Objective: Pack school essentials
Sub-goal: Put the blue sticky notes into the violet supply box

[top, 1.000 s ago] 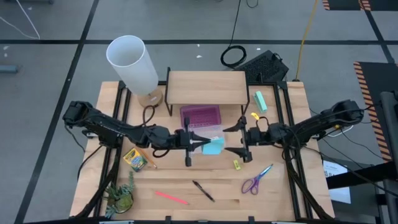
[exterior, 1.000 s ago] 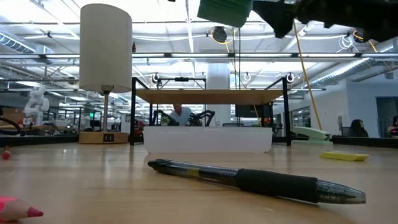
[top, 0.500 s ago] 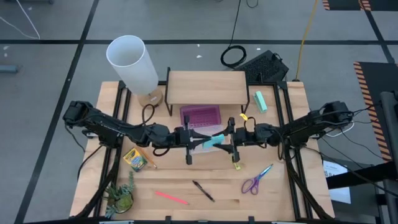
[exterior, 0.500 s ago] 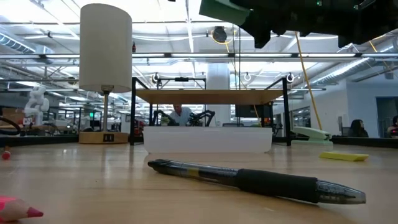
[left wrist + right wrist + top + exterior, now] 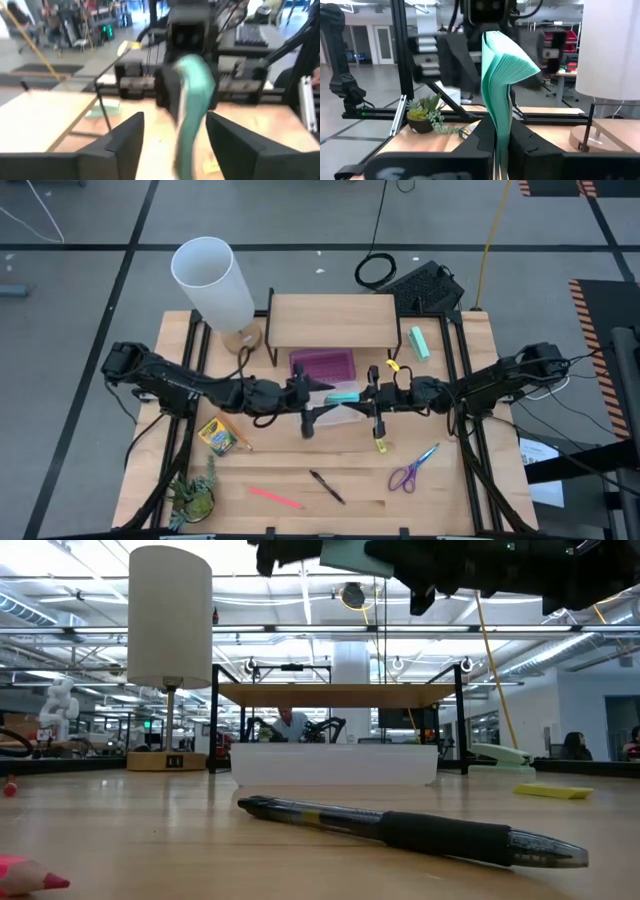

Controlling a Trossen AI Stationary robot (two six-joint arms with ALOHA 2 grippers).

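Observation:
The light-blue square note pad (image 5: 342,397) hangs on edge over the near part of the white tray (image 5: 350,418), with my right gripper (image 5: 360,399) shut on it. It also shows in the right wrist view (image 5: 501,75) and at the top of the low view (image 5: 350,554). My left gripper (image 5: 312,404) stands open just left of the pad, and the pad (image 5: 192,95) shows ahead between its fingers, untouched. On the table lie the crayon box (image 5: 222,437), black pen (image 5: 327,487), pink stick (image 5: 275,498), scissors (image 5: 413,470) and yellow piece (image 5: 380,444). My right gripper pinches the pad's two flat faces (image 5: 496,131) between its two fingers, at the pad's right-hand end. The fingers come in level from the table's right. The pad stands on edge, lifted clear above the tray, its free pages fanning apart at the far end (image 5: 520,62).
A purple tray (image 5: 322,364) lies just behind the white tray under the wooden shelf (image 5: 333,320). The white lamp (image 5: 212,280) stands at the far left, a mint-green block (image 5: 419,342) at the far right, and a potted succulent (image 5: 195,495) at the near left corner.
My right gripper has moved toward the table's left, reached the pad and taken hold of it. My left gripper, which held the pad, has opened and let go. The pad has turned from lying flat to standing on edge.

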